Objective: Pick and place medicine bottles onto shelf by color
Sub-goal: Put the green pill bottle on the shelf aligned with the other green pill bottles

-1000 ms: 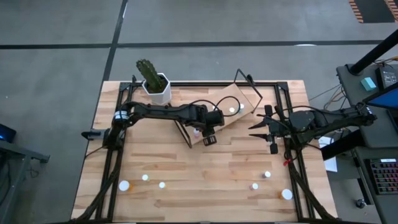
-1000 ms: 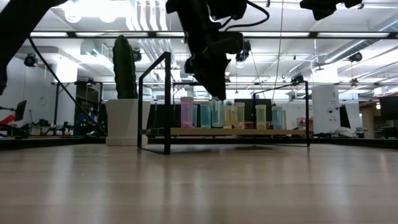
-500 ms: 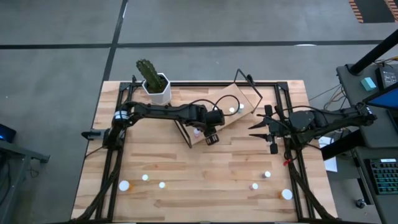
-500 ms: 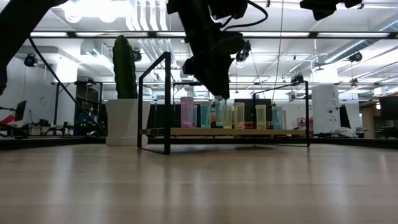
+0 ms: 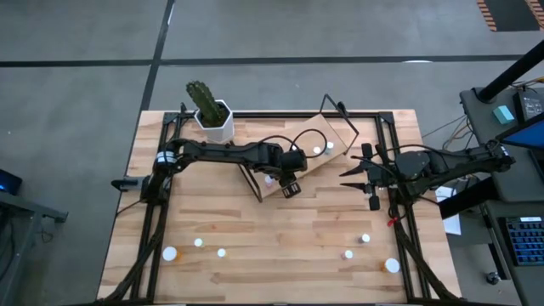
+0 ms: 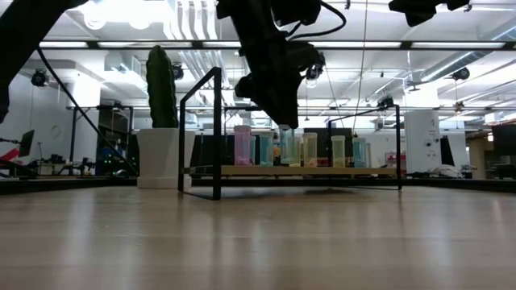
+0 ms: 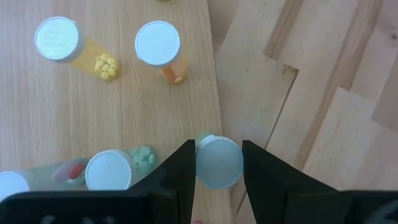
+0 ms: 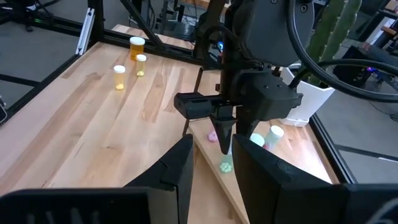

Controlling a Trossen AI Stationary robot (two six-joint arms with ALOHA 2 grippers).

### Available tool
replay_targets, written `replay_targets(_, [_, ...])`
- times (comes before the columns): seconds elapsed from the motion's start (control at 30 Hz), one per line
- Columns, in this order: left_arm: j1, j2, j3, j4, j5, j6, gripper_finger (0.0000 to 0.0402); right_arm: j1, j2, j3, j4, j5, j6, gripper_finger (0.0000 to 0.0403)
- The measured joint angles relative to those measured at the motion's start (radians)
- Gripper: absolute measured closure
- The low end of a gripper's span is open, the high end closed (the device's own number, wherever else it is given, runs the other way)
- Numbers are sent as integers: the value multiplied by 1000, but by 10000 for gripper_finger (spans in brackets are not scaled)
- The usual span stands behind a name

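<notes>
Item: medicine bottles sorted onto the shelf [image 5: 313, 144], a tilted light-wood board on a black wire frame standing just beside the white cactus pot [image 5: 214, 119].

Progress: partly done, by my reading. The low view shows a row of bottles [image 6: 339, 151] already upright on the shelf, pink, green-blue and yellowish side by side. Still loose on the bench [image 5: 255, 229], well away from the shelf at the edge opposite the cactus pot: six bottles, three [image 5: 198, 243] toward the left arm's side and three [image 5: 365, 239] toward the right arm's side.

In hand: the left claw [image 7: 218, 163] is closed around a pale-capped green bottle [image 7: 219, 162], fingers pressing either side of the cap, hovering over the shelf's lower edge.

Orientation: the held bottle's long axis runs vertical, cap up toward the wrist, base toward the board. Shelved bottles likewise stand cap up.

Idle: the right claw [image 5: 346, 177] hangs over the bench beyond the shelf's far end from the pot, fingers slightly parted, holding nothing.
</notes>
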Motion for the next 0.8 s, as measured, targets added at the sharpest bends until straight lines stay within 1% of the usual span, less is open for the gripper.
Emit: replay_targets(0.8, [0,-1,0,-17,-1,-2,306,0,0,0,-18,0,10,303])
